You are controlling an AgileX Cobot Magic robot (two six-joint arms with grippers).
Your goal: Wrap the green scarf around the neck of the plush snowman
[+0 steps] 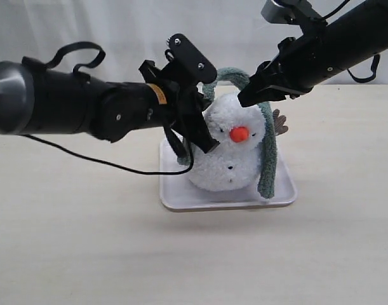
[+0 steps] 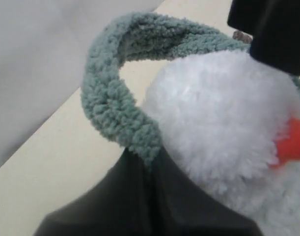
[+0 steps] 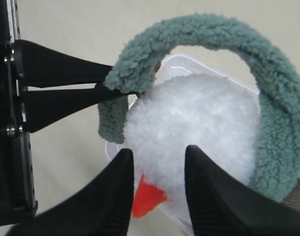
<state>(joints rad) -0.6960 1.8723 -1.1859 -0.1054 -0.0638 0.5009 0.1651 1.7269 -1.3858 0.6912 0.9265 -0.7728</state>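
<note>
The plush snowman (image 1: 228, 152) sits in a white tray (image 1: 181, 202), orange nose toward the camera. The green scarf (image 1: 268, 162) arches over and behind its head and hangs down the side to my right. My left gripper (image 1: 204, 137) is shut on the scarf at the snowman's side to my left, a short end dangling below the pinch. In the left wrist view the scarf (image 2: 110, 105) rises from my shut gripper (image 2: 152, 158) beside the head (image 2: 223, 128). My right gripper (image 3: 157, 155) is open over the head (image 3: 199, 123), holding nothing; it hovers just above the head's side to my right.
The tray rests on a pale tabletop (image 1: 79, 241). A white curtain (image 1: 117, 25) hangs behind. A brown branch arm (image 1: 281, 122) sticks out at the snowman's side to my right. A black cable (image 1: 105, 164) trails from the left arm across the table.
</note>
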